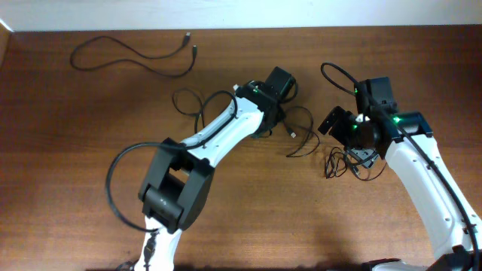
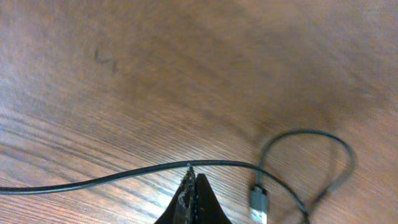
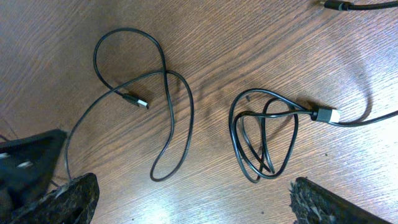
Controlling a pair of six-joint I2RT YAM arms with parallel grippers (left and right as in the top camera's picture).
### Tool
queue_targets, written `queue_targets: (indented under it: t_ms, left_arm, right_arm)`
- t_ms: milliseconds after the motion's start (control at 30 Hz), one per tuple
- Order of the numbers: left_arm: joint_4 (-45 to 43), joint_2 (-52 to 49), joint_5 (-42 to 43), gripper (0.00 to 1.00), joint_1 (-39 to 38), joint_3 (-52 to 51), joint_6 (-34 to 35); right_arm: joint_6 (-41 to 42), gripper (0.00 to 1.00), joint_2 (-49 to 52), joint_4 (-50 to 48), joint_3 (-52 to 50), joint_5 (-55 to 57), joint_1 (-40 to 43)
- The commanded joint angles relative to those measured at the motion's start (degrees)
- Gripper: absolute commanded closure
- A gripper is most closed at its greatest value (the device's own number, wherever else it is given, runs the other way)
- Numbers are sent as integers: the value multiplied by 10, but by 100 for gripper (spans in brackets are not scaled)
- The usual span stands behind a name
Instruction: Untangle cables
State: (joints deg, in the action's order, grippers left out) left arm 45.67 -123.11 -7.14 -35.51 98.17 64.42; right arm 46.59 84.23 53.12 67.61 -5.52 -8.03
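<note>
Several thin black cables lie on the wooden table. One cable (image 2: 93, 182) runs across the left wrist view, and my left gripper (image 2: 189, 169) is shut on it at the very fingertips. Its plug (image 2: 258, 202) and a loop (image 2: 311, 134) lie just to the right. From overhead, the left gripper (image 1: 275, 113) sits mid-table among loose loops (image 1: 196, 102). My right gripper (image 3: 205, 205) stands open above the table, nothing between its fingers. Ahead of it lie a wavy cable (image 3: 168, 112) and a small coiled knot (image 3: 264, 137). The overhead view shows this right gripper (image 1: 343, 124) near the knot (image 1: 350, 162).
Another loose cable (image 1: 128, 56) lies apart at the table's far left. A further plug (image 3: 339, 5) shows at the top right of the right wrist view. The thick black arm cable (image 1: 117, 181) loops beside the left arm's base.
</note>
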Motion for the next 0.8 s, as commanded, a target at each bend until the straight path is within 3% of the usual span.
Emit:
queue_targets:
  t_ms: [0, 33, 67, 100, 133, 167, 233, 300, 367, 400, 500, 567, 767]
  left_arm:
    - [-5, 80, -15, 100, 5, 24, -60]
    - [-6, 83, -15, 100, 5, 24, -60]
    - [-7, 82, -17, 83, 5, 24, -60]
    - [-6, 75, -35, 52, 5, 24, -63]
    - [-10, 67, -58, 37, 5, 24, -112]
    - [-16, 60, -84, 34, 5, 24, -185]
    - [-28, 34, -125, 12, 5, 24, -528]
    - [-7, 16, -100, 16, 5, 24, -715]
    - [13, -3, -67, 17, 6, 24, -822]
    - [15, -9, -56, 21, 8, 24, -843]
    - [14, -25, -36, 22, 16, 24, -875]
    - [31, -27, 43, 21, 26, 23, -921]
    - [37, -40, 82, 39, 42, 23, -939]
  right_arm:
    - [4, 1, 2, 1, -1, -3, -4]
    - [4, 1, 2, 1, -1, -3, -4]
    - [4, 1, 2, 1, -1, -3, -4]
    - [4, 1, 2, 0, -1, -3, -7]
    - [4, 2, 2, 0, -1, -3, -10]
    - [4, 1, 2, 1, -1, -3, -13]
    - [4, 1, 2, 0, -1, -1, -22]
    - [4, 1, 2, -5, -1, 1, -25]
    - [4, 2, 2, -13, -1, 1, -25]
    - [4, 1, 2, -14, -1, 1, -25]
    - [4, 1, 2, -14, -1, 1, -25]
    - [4, 2, 2, -15, -1, 1, -25]
    - [4, 1, 2, -15, -1, 1, -25]
